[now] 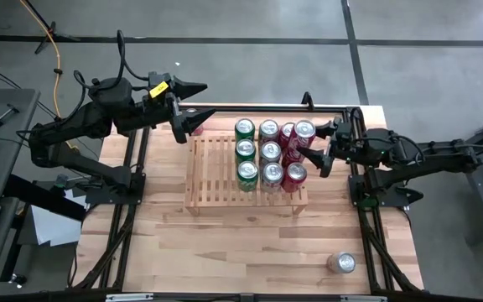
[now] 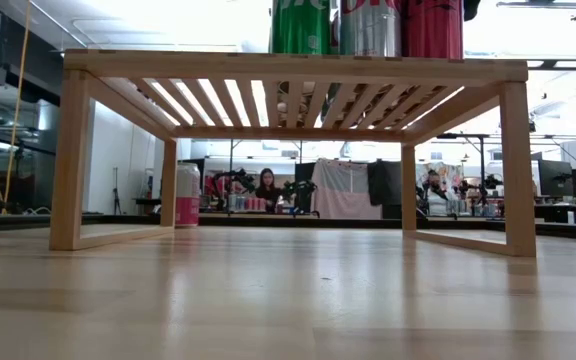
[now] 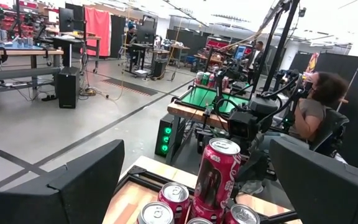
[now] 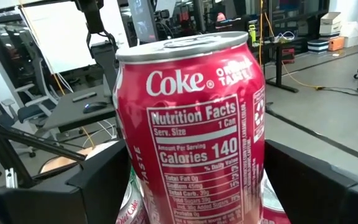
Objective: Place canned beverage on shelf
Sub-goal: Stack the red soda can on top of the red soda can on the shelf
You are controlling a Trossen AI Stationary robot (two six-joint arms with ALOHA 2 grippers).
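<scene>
The slatted light-wood shelf (image 1: 225,172) carries smooth metal cans. The right gripper (image 1: 319,147) – fingers spread – flanks a red cola can (image 4: 191,124) at the shelf's back right corner. Overhead shows the left gripper (image 1: 193,107), spread, near the shelf's back left – and a stray can (image 1: 341,262).

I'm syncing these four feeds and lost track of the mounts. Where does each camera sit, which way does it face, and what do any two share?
High: overhead, straight down on shelf, both arms.
Low: table height, level under the shelf into the room; no arm visible.
Left wrist: past left gripper, toward stacked red can.
Right wrist: right gripper straddling Coke can.
Shared: high view also shows that Coke can and right gripper.
</scene>
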